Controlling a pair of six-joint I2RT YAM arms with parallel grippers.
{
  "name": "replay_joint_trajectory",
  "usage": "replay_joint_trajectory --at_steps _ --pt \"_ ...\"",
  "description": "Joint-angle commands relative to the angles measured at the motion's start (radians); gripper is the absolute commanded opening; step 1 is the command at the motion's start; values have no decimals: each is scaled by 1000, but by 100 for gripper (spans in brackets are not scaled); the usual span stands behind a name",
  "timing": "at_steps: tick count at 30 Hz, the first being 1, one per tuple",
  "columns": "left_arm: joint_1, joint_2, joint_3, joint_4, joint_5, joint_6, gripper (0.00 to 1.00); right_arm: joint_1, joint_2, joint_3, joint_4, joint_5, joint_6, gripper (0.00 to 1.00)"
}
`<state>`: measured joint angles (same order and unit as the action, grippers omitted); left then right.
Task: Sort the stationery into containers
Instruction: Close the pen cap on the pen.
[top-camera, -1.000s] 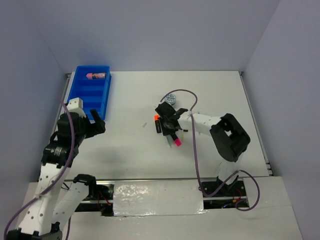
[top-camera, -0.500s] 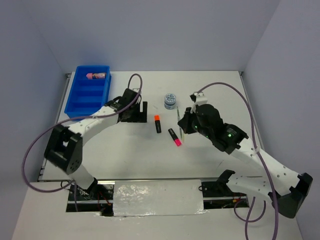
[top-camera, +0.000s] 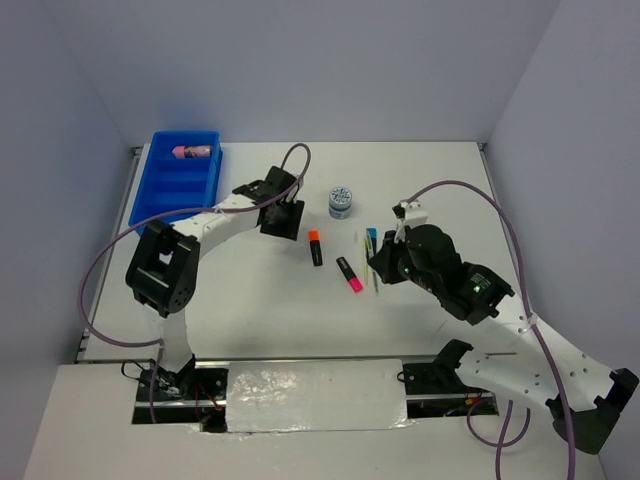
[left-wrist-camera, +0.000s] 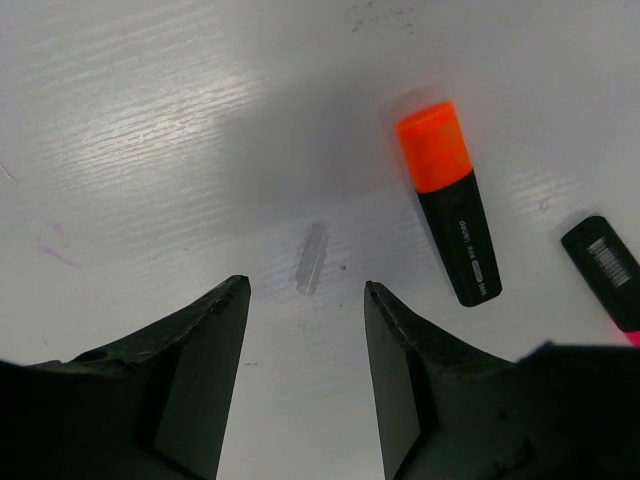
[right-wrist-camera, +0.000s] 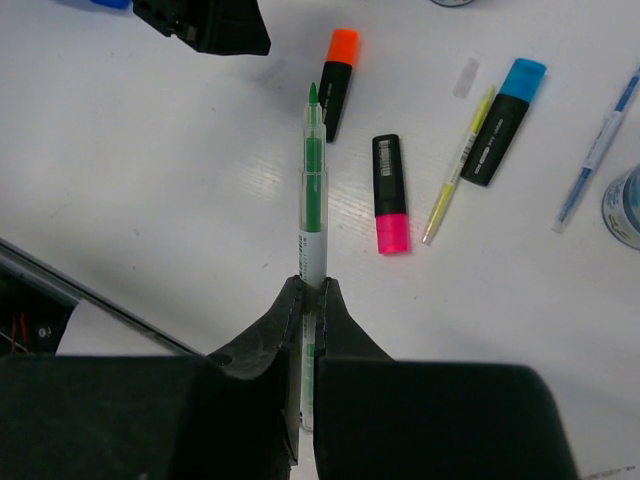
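Left pincer (top-camera: 284, 228) moved right | white table (top-camera: 250, 290) | grey walls (top-camera: 300, 60)

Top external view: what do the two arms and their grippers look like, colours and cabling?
The left arm and right arm both have white link shells and black joint housings. A purple-grey cable loops loosely along each. The left gripper and right gripper are matte black with tapered fingers. No markings are legible.

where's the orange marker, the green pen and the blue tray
orange marker (left-wrist-camera: 453, 215): left wrist view, on its black body.
green pen (right-wrist-camera: 313, 195): right wrist view, on its clear barrel.
blue tray (top-camera: 175, 192): top view, on a bare middle compartment.
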<state>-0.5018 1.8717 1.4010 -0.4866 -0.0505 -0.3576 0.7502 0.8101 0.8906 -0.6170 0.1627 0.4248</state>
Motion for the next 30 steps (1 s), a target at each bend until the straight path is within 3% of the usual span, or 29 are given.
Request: replay_joint_trajectory --at_steps 1,12,22,25,26,30 --pt "-3 44 26 -38 21 40 61 1 9 -10 22 -12 -17 0" --pt "-17 107 10 14 43 80 61 1 23 -18 49 -72 -37 0" --pt "-18 147 -8 22 28 72 49 1 12 -12 42 -78 -46 0" --pt "-20 152 -25 34 32 69 38 1 3 -18 49 -80 -44 0" --pt "-21 152 -33 37 28 66 21 1 0 -18 51 -80 -43 0" --pt "-27 129 -62 37 8 48 1 1 -3 -28 66 -87 -43 0"
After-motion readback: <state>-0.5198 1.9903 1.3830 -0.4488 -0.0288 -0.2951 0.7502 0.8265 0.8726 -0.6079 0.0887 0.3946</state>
